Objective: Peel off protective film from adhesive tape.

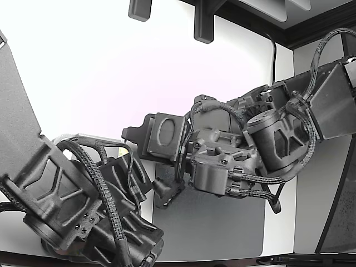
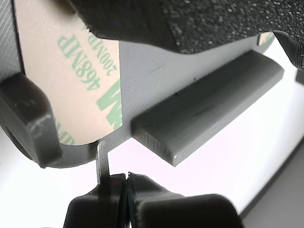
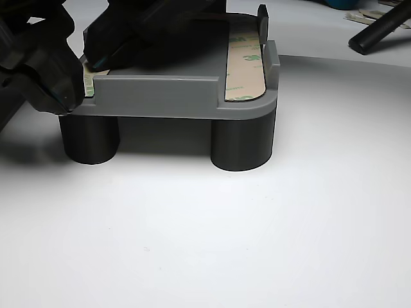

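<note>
A grey part [image 3: 160,96] stands on two dark round legs. Two strips of adhesive tape lie on it under beige protective film with green print, one at the other view's right end [image 3: 244,64] and one at its left end [image 3: 88,80]. The wrist view shows that left strip's film [image 2: 71,80] close up, flat on the part [image 2: 142,71] beside a raised grey bar [image 2: 209,104]. My gripper [image 2: 127,183] is shut, its jaws meeting in a thin seam. A thin metal blade [image 2: 101,161] sticks out of it and reaches the part's edge by the film's corner. No film shows between the jaws.
In the exterior view two black arms [image 1: 239,150] [image 1: 78,206] crowd together over a dark mat [image 1: 222,222] on a white table and hide the part. A dark rod [image 3: 379,25] and film scraps lie far behind the part.
</note>
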{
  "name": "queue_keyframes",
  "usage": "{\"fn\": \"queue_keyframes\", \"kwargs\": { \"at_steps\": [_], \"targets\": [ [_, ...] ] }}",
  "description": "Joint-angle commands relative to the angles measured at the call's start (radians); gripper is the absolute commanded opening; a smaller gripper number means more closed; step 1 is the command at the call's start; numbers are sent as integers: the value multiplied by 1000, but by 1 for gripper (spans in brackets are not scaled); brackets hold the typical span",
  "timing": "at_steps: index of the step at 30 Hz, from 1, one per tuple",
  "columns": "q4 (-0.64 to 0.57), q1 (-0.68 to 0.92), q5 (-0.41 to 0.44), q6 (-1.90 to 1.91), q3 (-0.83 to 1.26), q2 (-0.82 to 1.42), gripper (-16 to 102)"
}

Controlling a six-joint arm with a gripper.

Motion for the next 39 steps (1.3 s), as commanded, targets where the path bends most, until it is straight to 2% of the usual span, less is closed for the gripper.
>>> {"fn": "queue_keyframes", "kwargs": {
  "at_steps": [1,39],
  "targets": [
    [-8,-6,5,3,-32,15,-12],
    [-8,6,25,15,-37,2,-12]
  ]
}}
